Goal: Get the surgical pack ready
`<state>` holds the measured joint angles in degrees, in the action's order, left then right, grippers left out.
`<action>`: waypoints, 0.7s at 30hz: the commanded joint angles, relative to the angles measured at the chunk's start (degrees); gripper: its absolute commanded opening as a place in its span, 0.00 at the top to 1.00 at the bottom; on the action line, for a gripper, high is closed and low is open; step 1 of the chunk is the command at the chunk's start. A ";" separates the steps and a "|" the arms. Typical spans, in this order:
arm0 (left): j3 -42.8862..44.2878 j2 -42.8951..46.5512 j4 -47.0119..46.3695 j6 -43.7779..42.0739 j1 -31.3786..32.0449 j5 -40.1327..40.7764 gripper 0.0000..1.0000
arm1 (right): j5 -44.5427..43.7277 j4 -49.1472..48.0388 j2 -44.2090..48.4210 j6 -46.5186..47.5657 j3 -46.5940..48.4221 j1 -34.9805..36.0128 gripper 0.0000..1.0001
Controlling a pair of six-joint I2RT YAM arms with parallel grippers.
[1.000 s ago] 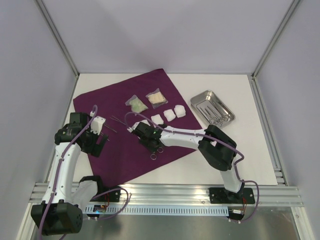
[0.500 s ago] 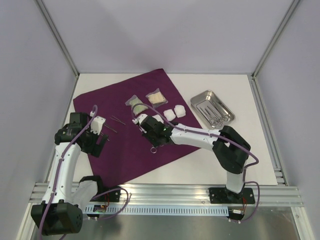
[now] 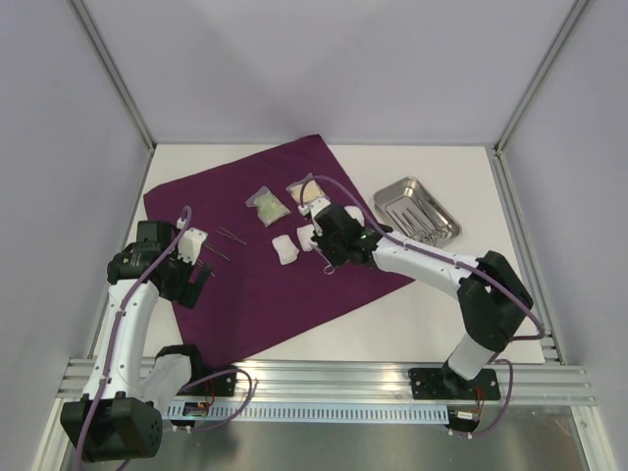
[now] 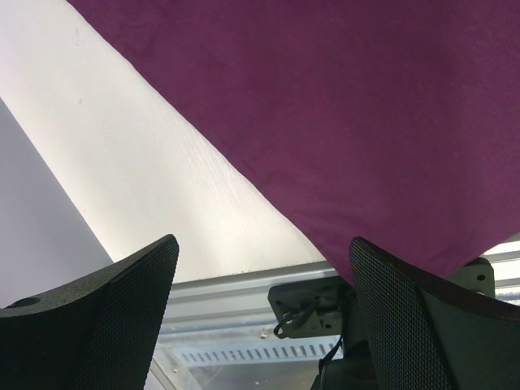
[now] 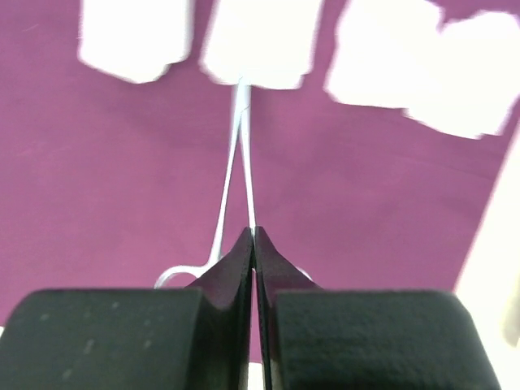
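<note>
Slender steel scissors (image 5: 241, 106) (ring handles), seemingly pinched, matte purple cloth (image 5: 106, 179)

White flat tabletop (image 3: 412, 324); aluminium rail (image 3: 324, 378) along near edge. Large deep-purple fabric cloth (image 3: 255, 304) spread flat on it, turned diamond-wise, covering left and centre, near corner reaching rail. Small rectangular steel tray (image 3: 391, 189) far right, directly on bare white surface, set askew, just beside cloth's right edge, not touching. Bare white strip left of cloth.
</note>
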<state>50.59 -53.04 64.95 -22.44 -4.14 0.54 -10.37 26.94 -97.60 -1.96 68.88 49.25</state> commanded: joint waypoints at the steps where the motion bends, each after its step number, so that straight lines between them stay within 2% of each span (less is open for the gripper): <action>1: 1.62 0.39 -0.88 -0.24 0.10 -0.27 0.05 | -0.18 -2.59 5.31 3.26 -1.90 -4.94 1.00; 4: 1.44 0.39 -1.23 -0.15 0.10 -0.27 0.05 | 2.80 -2.42 6.72 4.85 -4.01 -6.62 0.99; 7: 1.18 -0.22 -1.84 -0.15 0.10 -0.27 0.05 | 9.21 -3.03 3.83 2.93 -6.64 -6.54 0.99; 11: 1.53 -0.31 -1.41 0.02 0.10 -0.27 0.05 | 8.36 -6.72 1.72 0.99 -9.30 -6.89 0.99; 12: 1.62 -0.31 -1.32 -0.06 0.19 -0.27 0.05 | 8.44 -4.72 1.02 2.90 -8.07 -6.89 0.77; 13: 1.62 -0.31 -1.23 -0.15 0.10 -0.27 0.05 | 9.39 -3.31 -0.29 4.66 -5.71 -6.89 0.65; 14: 1.62 -0.31 -1.14 -0.24 0.10 -0.27 0.05 | 9.40 -1.29 -1.09 7.20 -4.56 -6.89 0.56; 17: 1.62 -0.31 -1.31 -0.24 0.10 -0.27 0.05 | 9.40 0.83 -3.29 10.91 -1.91 -6.98 0.57; 21: 1.53 -0.40 -1.49 -0.24 0.10 -0.27 0.05 | 11.60 2.68 -5.58 11.63 -0.59 -7.24 0.71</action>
<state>50.59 -53.47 64.05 -22.44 -4.14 0.54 -1.21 28.34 -102.02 6.76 65.78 42.22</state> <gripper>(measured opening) 0.949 0.313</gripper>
